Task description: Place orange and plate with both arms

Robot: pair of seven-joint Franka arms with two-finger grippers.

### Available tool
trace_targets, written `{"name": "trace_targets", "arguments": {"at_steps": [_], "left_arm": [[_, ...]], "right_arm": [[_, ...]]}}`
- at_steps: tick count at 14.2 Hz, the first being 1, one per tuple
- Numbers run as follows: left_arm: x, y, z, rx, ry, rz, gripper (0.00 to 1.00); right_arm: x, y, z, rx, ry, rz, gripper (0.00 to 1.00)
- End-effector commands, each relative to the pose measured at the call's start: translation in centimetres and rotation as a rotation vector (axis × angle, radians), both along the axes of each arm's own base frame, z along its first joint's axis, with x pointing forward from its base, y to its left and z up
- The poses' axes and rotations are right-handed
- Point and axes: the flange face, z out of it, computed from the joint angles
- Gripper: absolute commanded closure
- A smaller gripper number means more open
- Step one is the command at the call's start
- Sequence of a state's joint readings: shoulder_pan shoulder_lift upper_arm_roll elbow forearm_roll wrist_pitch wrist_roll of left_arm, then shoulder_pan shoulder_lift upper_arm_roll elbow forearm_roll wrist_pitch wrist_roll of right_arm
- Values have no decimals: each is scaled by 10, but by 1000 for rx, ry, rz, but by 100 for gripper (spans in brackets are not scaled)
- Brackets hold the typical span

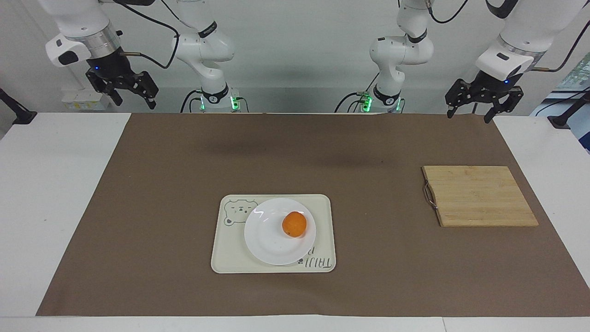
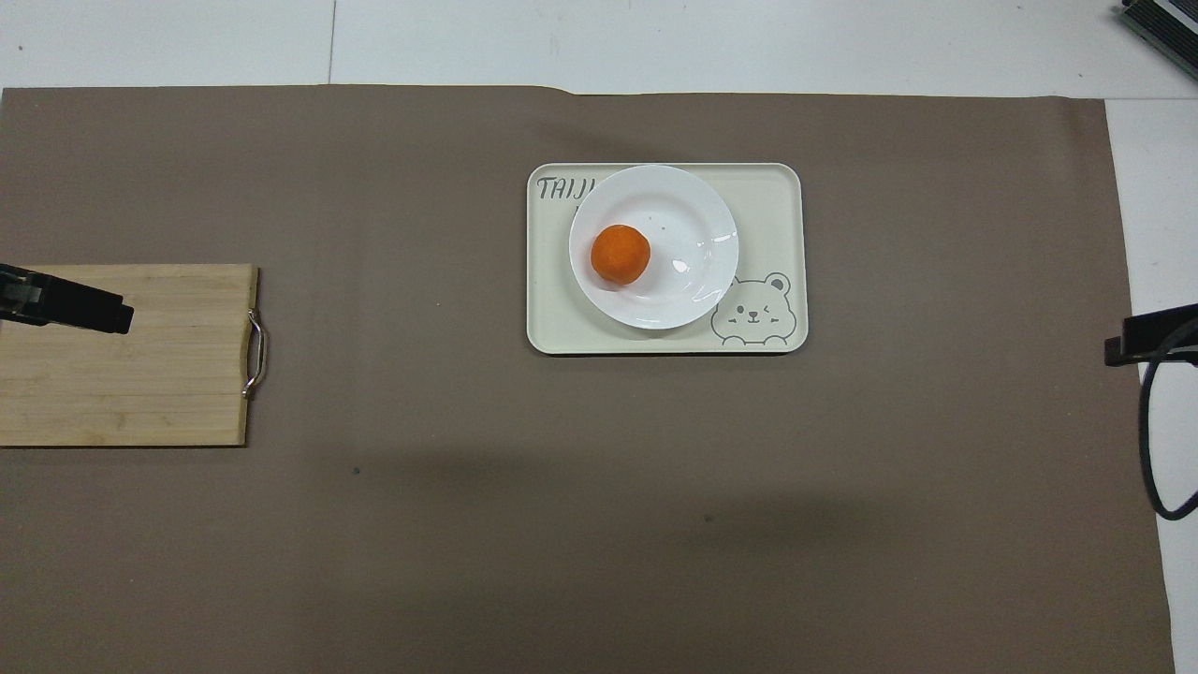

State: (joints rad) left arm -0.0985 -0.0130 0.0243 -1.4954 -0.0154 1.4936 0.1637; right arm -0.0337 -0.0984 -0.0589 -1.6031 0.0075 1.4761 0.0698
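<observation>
The orange (image 1: 294, 224) sits on the plate (image 1: 269, 240), which lies on the tray (image 1: 322, 207). Both arms wait, raised well apart from the tray; the left gripper (image 1: 475, 107) and right gripper (image 1: 133, 96) are spread wide, holding nothing.

Orange on plate, plate on tray, mid-table.
Small round bright orange (image 1: 294, 224) sits upright in the white glossy plate (image 1: 267, 242), off-centre toward my left arm's side. Plate lies flat on the cream bear tray (image 1: 226, 258), covering part of its lettering. I hold neither.
</observation>
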Motion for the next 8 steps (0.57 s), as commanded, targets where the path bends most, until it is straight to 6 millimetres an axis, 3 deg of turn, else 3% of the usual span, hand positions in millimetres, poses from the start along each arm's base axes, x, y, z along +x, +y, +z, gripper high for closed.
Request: {"name": "trace_targets", "arguments": {"at_steps": [1,8], "left_arm": [[-2,3,6,14,4,4,0],[-2,3,6,14,4,4,0]], "right_arm": [[-2,1,2,7,-2,6,0],[-4,11,1,5,3,34,0]]}}
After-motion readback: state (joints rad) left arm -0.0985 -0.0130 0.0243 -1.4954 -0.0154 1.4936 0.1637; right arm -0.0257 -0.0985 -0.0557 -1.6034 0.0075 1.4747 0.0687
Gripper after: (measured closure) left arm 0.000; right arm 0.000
